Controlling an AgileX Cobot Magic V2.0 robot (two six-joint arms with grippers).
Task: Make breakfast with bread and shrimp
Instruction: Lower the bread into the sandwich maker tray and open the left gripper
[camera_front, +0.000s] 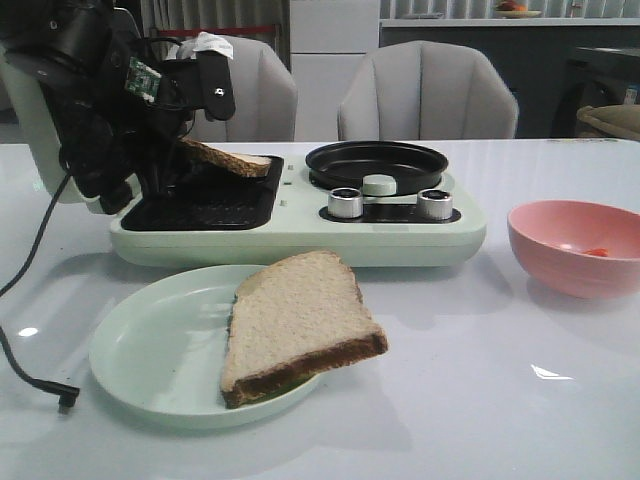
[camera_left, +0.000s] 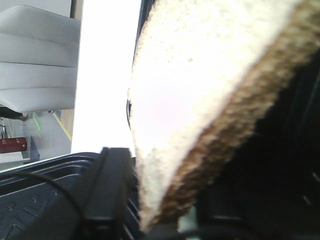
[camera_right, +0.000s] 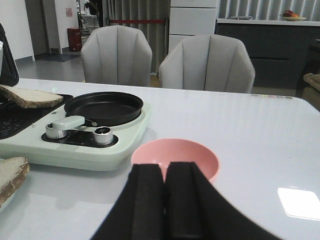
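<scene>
The left gripper (camera_front: 170, 150) is largely hidden, but one bread slice (camera_front: 228, 158) is being released above the grill plate (camera_front: 200, 200). The closed right gripper (camera_right: 167, 200) is seen only by its wrist camera, just in front of the pink bowl (camera_front: 575, 245) holding shrimp (camera_front: 598, 251). A second slice (camera_front: 295, 320) overhangs the green plate (camera_front: 150, 350).

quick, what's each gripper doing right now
left gripper: releasing a bread slice over the grill plate
right gripper: jaws shut, empty

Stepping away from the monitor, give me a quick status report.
Left gripper releasing bread slice over the grill plate. Right gripper shut, empty. Second slice on plate.
</scene>
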